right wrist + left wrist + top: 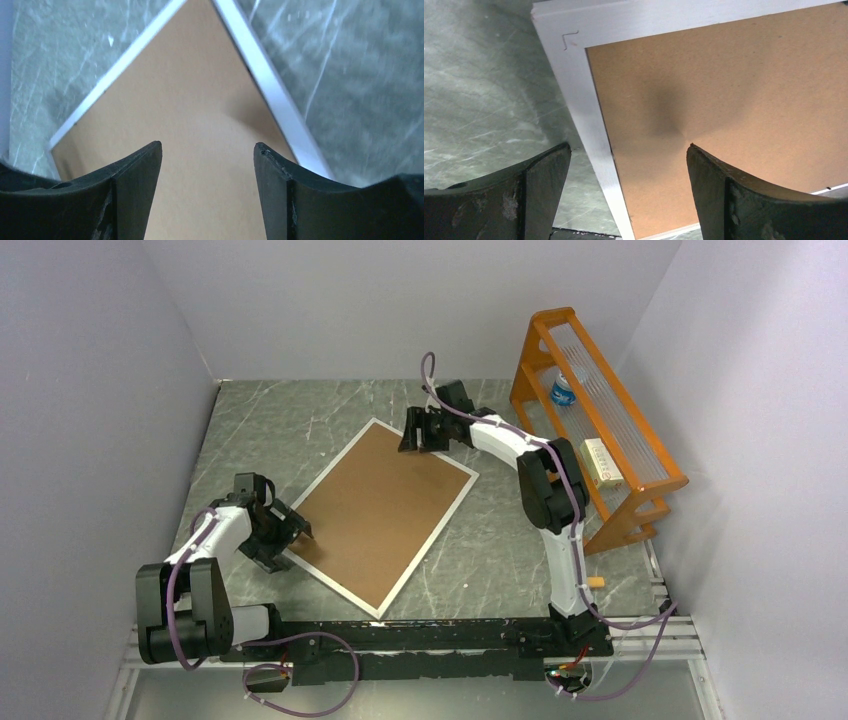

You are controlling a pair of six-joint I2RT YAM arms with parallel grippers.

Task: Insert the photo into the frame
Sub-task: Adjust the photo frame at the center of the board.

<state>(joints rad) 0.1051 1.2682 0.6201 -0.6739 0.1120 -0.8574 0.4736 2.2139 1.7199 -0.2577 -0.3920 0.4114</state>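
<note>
- The left gripper (629,146) stood released, its jaws wide apart and nothing clasped between them.
- One of its fingers (544,185) hung over the bare table, the other over the brown backing board (385,505), so the frame's white border ran up between the two.
- Whether those fingertips touched anything, the views could not tell.
- The right gripper (207,143) was likewise parted and empty, poised over the board just inside the frame's far corner.
- The frame (583,100) lay flat on the grey marbled table (260,430), turned on a slant between the two arms, its back upward and the backing board filling it.
- The left gripper sat at the frame's near-left edge, and the right gripper at the opposite, far end.
- Off to the right, well apart from the frame, stood an orange rack (625,523) against the wall, holding a small bottle (563,390) and a pale box (600,462).
</note>
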